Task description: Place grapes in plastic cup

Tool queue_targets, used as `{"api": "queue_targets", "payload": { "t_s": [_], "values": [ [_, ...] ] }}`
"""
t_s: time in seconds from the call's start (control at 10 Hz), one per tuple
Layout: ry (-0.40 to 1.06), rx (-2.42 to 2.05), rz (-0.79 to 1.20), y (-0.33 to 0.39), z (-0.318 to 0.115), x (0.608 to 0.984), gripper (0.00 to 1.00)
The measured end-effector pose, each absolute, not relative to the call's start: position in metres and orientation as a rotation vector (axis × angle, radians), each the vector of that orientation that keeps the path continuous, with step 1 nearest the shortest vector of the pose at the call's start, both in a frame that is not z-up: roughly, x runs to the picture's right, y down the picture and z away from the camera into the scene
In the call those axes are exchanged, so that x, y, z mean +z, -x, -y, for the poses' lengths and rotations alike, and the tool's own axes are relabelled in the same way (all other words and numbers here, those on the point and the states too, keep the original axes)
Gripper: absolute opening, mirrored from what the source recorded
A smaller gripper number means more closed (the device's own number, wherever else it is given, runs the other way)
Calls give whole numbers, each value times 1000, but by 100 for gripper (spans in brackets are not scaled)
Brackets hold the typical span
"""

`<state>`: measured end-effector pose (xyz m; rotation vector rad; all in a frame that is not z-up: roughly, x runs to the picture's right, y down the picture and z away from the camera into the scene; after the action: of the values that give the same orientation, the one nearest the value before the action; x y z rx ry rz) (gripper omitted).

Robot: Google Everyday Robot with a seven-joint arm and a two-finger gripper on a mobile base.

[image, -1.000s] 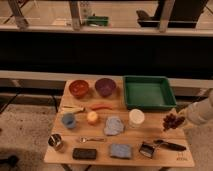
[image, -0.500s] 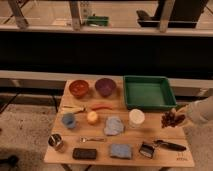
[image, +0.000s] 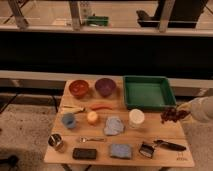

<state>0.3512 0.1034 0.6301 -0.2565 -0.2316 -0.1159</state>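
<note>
Pincer (image: 178, 113): at right edge of desk (image: 160, 134), clamped on grapes (image: 170, 115).
Done: grapes held aloft.
Left: carry to the nearby white cup (image: 136, 118), release inside.

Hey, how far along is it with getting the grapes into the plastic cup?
Done: the grapes are picked up, held in the gripper near the right edge of the table. In hand: carrying them. Left: move over the white cup, likely the plastic one, and release; no grapes show in it.
</note>
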Motion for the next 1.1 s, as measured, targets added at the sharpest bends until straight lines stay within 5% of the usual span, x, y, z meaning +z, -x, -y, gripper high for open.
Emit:
{"api": "queue_targets", "payload": {
  "t_s": [1.1],
  "values": [
    [206, -341, 384, -223, -68, 623, 0]
  ]
}}
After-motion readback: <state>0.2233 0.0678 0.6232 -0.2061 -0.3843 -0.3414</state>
